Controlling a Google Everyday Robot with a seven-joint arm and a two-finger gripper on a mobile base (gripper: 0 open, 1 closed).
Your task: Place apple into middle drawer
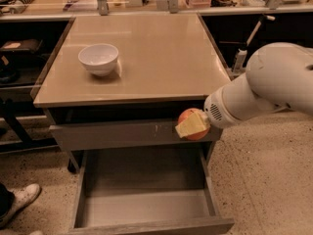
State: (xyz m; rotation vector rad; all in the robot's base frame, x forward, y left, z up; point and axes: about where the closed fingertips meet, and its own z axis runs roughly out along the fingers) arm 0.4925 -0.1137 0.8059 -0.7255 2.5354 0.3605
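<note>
The tabletop (161, 58) carries a white bowl (99, 58) near its left edge, the middle drawer (146, 207) hangs open below, and the gripper (191, 126) clasps the apple (186, 115) just off the front-right corner, above the drawer's rear-right corner

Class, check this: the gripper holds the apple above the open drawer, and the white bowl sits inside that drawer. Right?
No. The camera view shows the white bowl on the table top, not inside the middle drawer. The gripper does hold the apple above that drawer.
</note>
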